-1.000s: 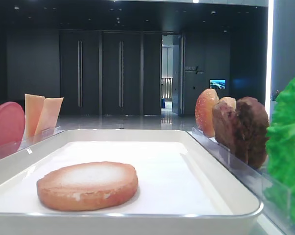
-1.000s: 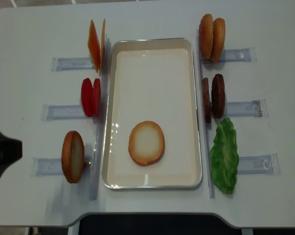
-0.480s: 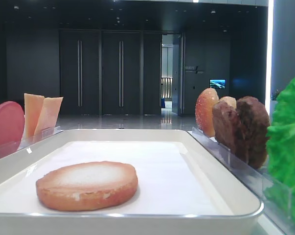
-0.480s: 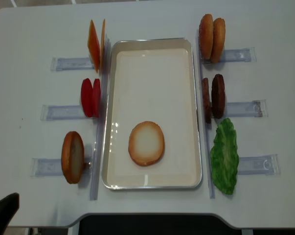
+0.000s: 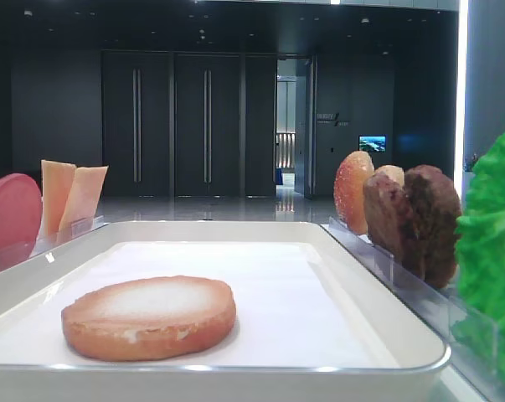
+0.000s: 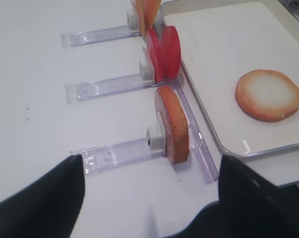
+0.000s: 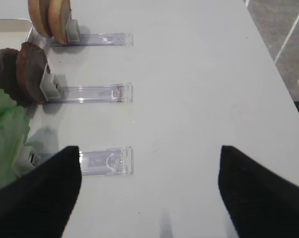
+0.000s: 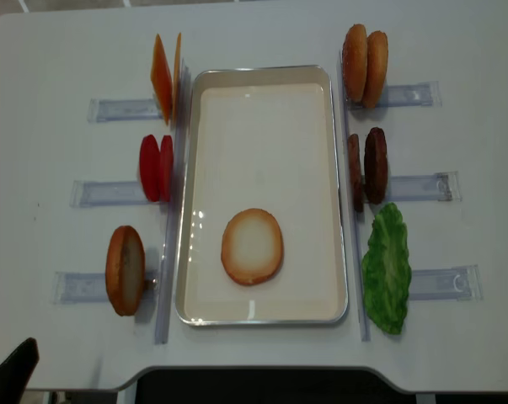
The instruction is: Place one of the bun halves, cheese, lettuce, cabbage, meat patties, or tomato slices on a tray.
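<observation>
Left wrist view: left claw (image 6: 149,198) spread wide, holding nothing, hanging over the white desk (image 6: 35,99) just short of a bun half (image 6: 172,124) standing on edge in a clear rack (image 6: 119,151). Right wrist view: right claw (image 7: 149,193) also apart and empty, above bare desk beside the lettuce (image 7: 5,134). Farther out, tomato slices (image 8: 157,167) and cheese (image 8: 165,77) upright left of the tray (image 8: 262,74), meat patties (image 8: 367,167) and two more buns (image 8: 365,66) on its right. Another bun half (image 8: 252,246), pale face up, lying flat inside the tray toward its near end.
</observation>
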`<state>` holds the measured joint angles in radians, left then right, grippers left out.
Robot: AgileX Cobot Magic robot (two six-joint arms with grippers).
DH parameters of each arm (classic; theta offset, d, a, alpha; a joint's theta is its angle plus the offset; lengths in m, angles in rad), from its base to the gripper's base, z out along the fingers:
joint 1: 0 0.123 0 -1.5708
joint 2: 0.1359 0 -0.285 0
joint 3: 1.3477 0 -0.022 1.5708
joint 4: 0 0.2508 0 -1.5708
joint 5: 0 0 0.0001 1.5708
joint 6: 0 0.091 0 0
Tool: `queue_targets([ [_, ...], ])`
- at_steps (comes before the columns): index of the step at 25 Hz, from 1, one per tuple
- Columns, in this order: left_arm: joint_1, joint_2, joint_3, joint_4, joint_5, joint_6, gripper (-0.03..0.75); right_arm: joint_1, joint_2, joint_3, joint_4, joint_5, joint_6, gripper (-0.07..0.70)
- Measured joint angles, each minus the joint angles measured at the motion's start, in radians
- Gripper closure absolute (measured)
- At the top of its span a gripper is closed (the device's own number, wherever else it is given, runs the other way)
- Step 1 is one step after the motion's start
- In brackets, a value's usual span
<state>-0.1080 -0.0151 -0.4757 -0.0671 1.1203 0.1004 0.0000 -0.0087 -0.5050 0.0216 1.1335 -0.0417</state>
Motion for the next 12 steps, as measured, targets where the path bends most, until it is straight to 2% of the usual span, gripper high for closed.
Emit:
queue_targets([
  [8, 0.0, 0.0, 0.0, 0.019, -0.004, -0.03, 0.103, 0.0, 0.0, 0.0, 0.0, 0.0, 0.0, 0.09],
  [12, 0.0, 0.0, 0.0, 0.026, -0.004, -0.043, 0.059, 0.0, 0.0, 0.0, 0.0, 0.0, 0.0, 0.09],
])
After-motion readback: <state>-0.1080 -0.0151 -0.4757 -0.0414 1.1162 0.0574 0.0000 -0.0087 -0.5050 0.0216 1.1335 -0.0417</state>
